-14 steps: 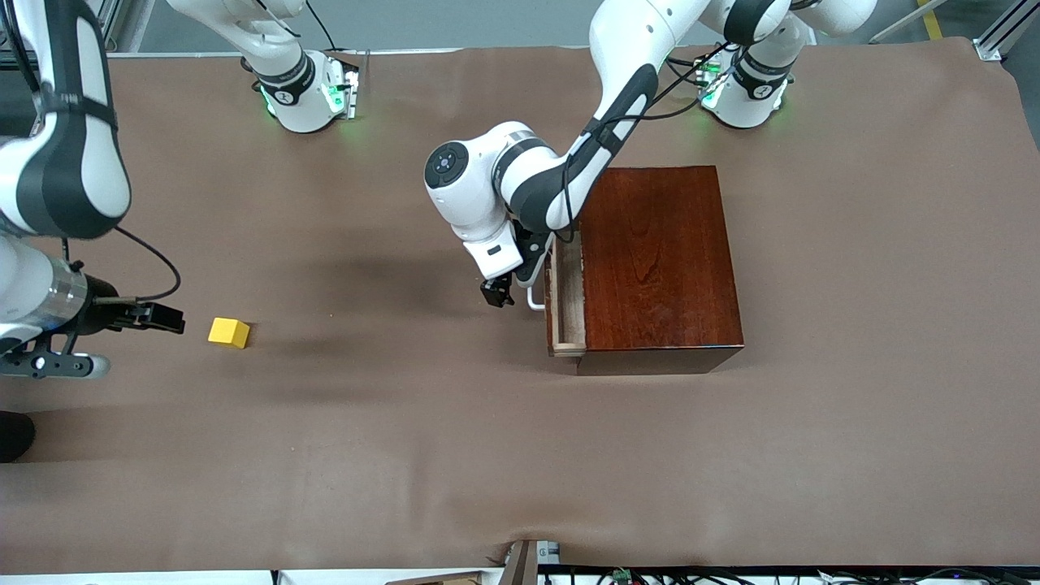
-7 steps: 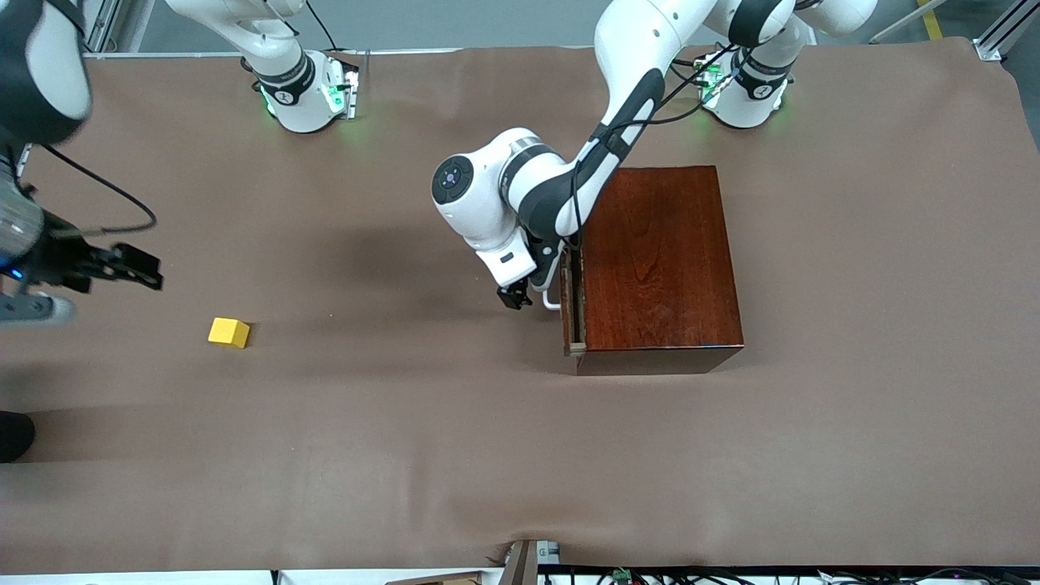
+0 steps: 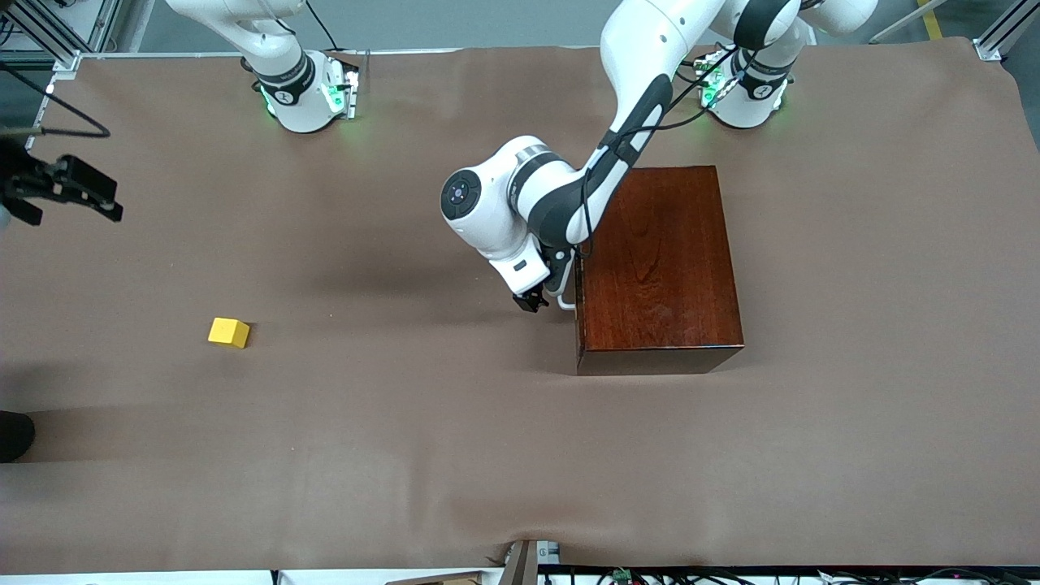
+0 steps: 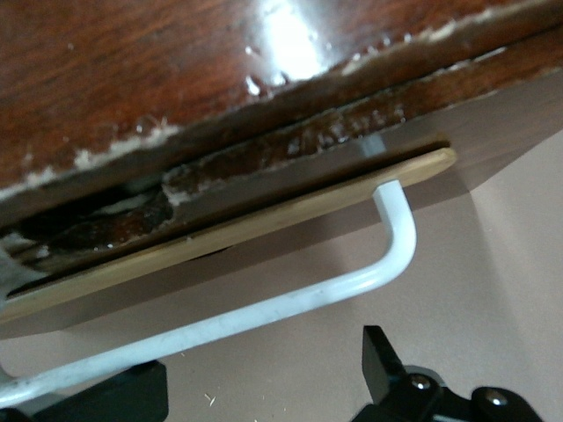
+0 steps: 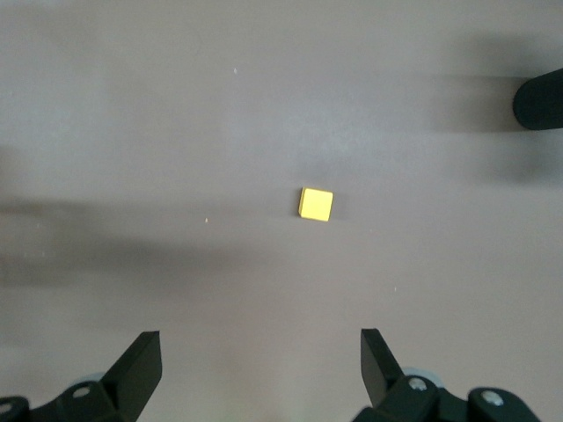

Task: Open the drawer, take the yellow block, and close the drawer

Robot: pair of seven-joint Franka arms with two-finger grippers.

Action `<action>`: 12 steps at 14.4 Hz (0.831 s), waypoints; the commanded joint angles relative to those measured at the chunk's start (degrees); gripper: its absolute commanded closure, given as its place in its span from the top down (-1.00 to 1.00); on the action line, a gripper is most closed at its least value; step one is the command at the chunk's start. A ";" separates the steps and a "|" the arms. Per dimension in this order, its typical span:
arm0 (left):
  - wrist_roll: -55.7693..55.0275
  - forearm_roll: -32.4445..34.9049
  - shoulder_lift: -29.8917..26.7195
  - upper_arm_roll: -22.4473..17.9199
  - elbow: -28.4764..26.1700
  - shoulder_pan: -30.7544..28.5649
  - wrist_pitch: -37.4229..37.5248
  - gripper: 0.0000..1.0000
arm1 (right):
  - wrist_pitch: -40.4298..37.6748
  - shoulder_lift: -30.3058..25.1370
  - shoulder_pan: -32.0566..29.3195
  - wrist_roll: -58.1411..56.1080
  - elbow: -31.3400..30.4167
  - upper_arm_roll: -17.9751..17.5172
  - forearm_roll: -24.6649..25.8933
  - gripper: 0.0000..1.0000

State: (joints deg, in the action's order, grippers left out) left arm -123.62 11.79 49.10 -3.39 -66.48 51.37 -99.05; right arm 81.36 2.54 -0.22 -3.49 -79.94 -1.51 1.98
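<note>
**Drawer pushed in, yellow block out on the surface**

Drawer flush in the wooden box, white handle sticking out. Left claw right at that handle, spread open beside the bar, holding nothing. Yellow block well apart from the box, toward the right arm's end of the surface. Right claw up over that end, wide open, empty.

Brown table cloth, grey floor
</note>
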 commanded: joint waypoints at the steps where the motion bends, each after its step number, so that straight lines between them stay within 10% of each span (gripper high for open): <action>1: 1.19 0.95 -0.85 0.14 -1.29 -0.65 1.05 1.00 | -0.06 -5.07 -0.65 -3.53 -5.90 0.37 -0.66 1.00; 12: 9.62 0.69 -10.32 0.66 -0.85 -1.35 0.97 1.00 | 0.47 -5.88 -2.50 -3.63 -7.42 0.46 -0.75 1.00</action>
State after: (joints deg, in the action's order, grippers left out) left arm -116.61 11.79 44.15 -3.15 -65.83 51.04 -99.67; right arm 81.49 -2.56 -1.26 -6.27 -87.08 -0.61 1.98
